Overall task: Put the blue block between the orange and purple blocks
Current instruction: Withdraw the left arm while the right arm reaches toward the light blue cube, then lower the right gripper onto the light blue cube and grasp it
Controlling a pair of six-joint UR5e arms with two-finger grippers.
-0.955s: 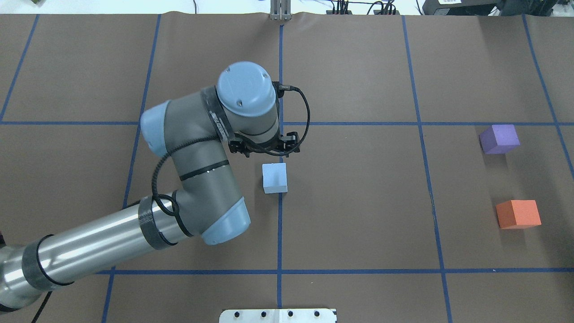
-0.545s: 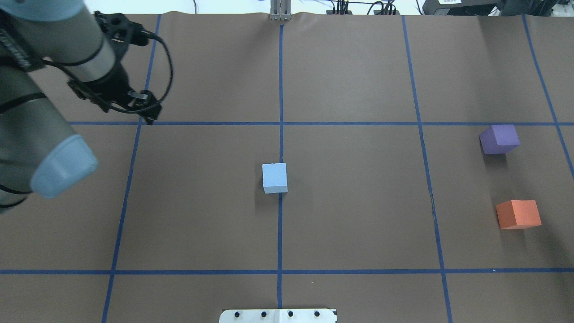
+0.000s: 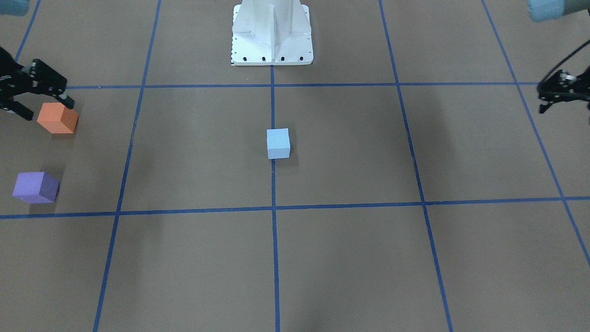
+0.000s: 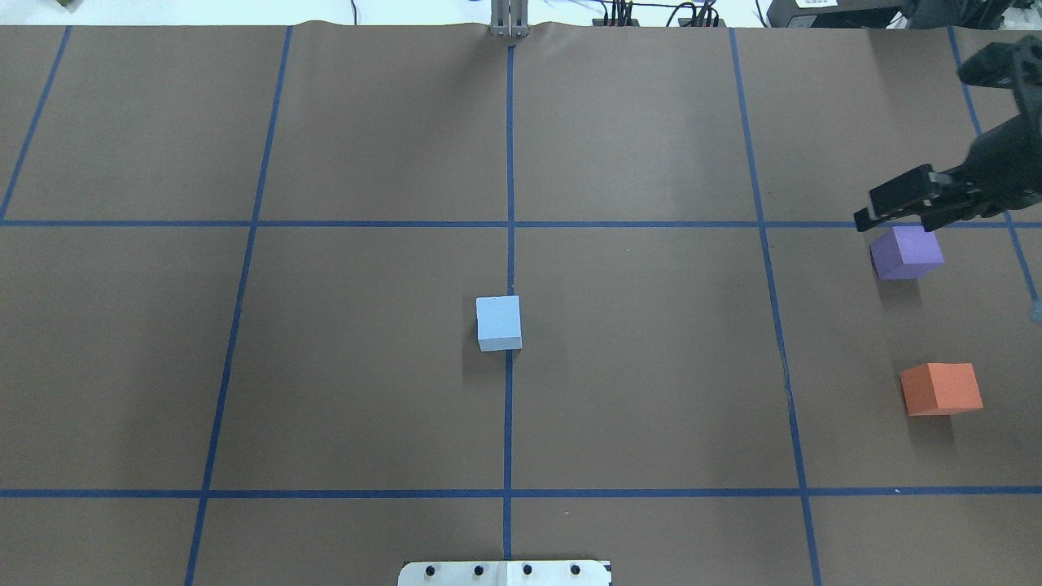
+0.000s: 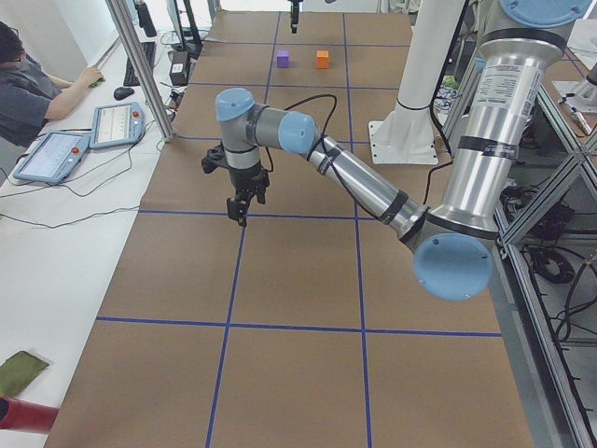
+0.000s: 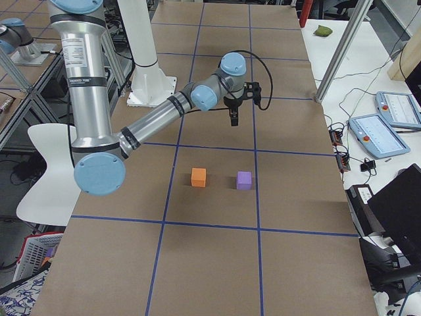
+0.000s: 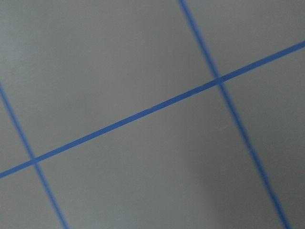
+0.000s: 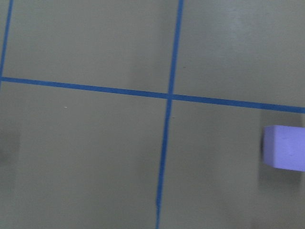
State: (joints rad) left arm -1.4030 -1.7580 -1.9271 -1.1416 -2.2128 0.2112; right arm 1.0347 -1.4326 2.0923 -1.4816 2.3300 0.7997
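The light blue block (image 4: 498, 323) sits alone at the table's centre, also in the front view (image 3: 278, 143). The purple block (image 4: 906, 252) and orange block (image 4: 940, 388) stand apart at the right side with a gap between them; they also show in the front view, purple (image 3: 35, 187) and orange (image 3: 57, 118). My right gripper (image 4: 895, 213) hangs open and empty, raised above the area by the purple block. The right wrist view shows the purple block (image 8: 284, 147) at its right edge. My left gripper (image 3: 564, 108) is open and empty, far off at the table's left side.
The white robot base plate (image 3: 272, 32) stands at the robot's edge of the table. Blue tape lines (image 4: 509, 407) divide the brown table cover into squares. An operator (image 5: 28, 84) sits at a side desk with tablets beyond the table's far edge.
The left arm swung from above the blue block away to the left and out of the overhead view. The right gripper came in at the right, near the purple block. The blocks have not moved.
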